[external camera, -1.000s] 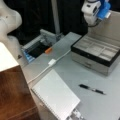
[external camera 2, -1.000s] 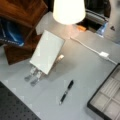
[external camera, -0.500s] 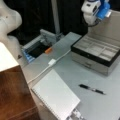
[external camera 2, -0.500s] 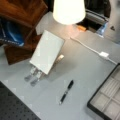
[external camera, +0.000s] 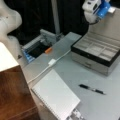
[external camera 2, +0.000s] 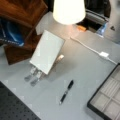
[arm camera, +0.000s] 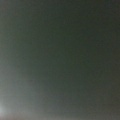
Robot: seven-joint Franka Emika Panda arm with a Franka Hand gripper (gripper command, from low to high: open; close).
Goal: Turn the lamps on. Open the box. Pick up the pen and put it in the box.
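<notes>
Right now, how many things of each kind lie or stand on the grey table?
Lit cream-white lampshade: 1
Open black-rimmed box, grey tray: 1
Slim black pen: 1
White spiral notebook: 1
White cable: 1
Total: 5

The robot arm [external camera: 10, 21] has rounded, glossy white shells, seen at a front view's left. The end part near the gripper [external camera: 103, 8] at a front view's top right is also white and rounded, with a bright blue piece and a small pale grey block on it. A thin dark cable curves under this white part.
</notes>
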